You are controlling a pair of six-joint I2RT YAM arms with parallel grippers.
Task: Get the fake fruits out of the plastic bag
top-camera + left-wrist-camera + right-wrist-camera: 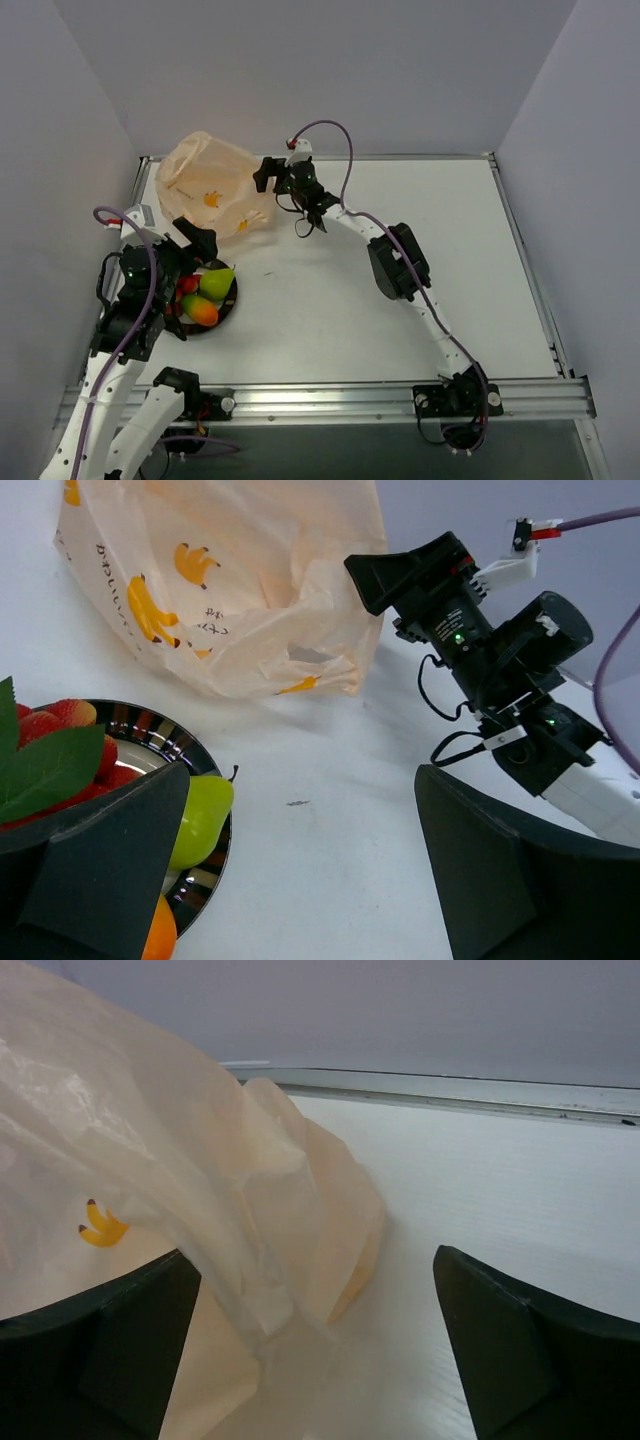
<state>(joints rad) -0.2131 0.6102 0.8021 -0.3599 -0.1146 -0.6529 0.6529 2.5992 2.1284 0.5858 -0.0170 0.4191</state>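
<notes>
White table (pixel 400 290), peach banana-print plastic bag (pixel 210 190) far left, black-rimmed plate (pixel 232 300) near left

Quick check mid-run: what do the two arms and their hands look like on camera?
Both the left arm and right arm are white links with black joint housings showing small green lights. The left hand and right hand have matte black wedge-shaped fingers. A purple cable loops along each arm.

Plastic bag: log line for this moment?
plastic bag: slumped, far left | pear, mango, red pieces: on plate | left gripper: open over plate edge | right gripper: open at bag edge
</notes>
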